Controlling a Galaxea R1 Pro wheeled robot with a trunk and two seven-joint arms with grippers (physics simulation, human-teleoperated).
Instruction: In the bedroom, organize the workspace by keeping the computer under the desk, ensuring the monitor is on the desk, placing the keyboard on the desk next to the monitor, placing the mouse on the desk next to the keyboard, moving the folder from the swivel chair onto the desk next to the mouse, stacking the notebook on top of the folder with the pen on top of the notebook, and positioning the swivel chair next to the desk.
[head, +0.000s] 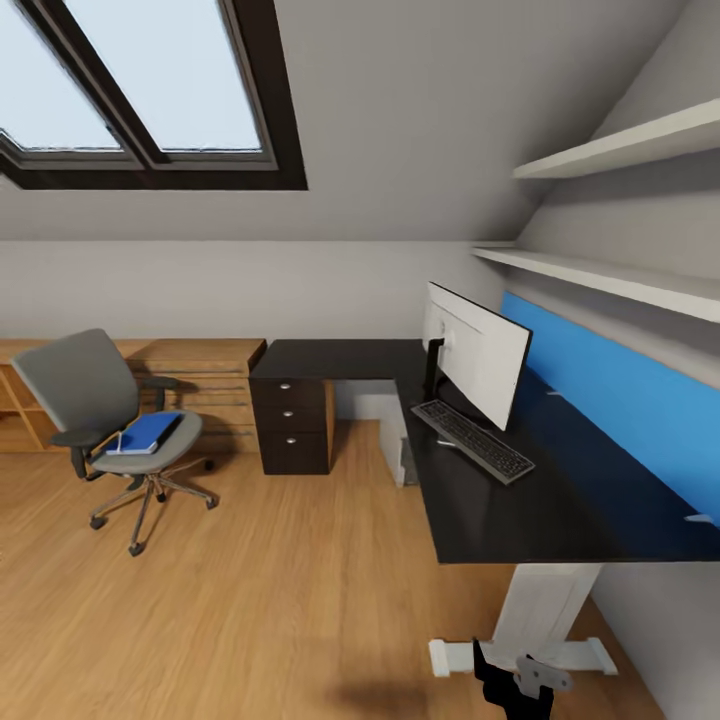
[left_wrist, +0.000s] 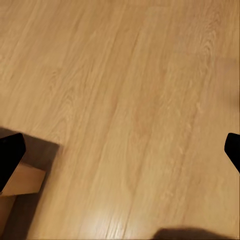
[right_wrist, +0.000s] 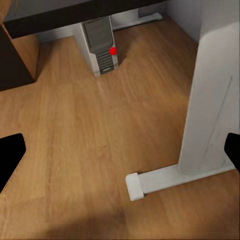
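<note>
From the head view, the folder (head: 150, 431) lies flat on the swivel chair (head: 110, 415) seat, well away from the right gripper (head: 520, 690) low beside the desk (head: 540, 500) leg. A thin pale stick, probably the pen, lies at its near edge. The folder looks light, thin and stiff; I judge an overhanging edge the best place to pinch. The monitor (head: 478, 362) and keyboard (head: 472, 439) already sit on the desk.

In the left wrist view, the left gripper (left_wrist: 122, 155) stands spread wide over bare floor (left_wrist: 125, 100), holding nothing.

In the right wrist view, the right gripper's fingers are parted and empty; the computer (right_wrist: 100, 45) stands under the desk ahead.
</note>
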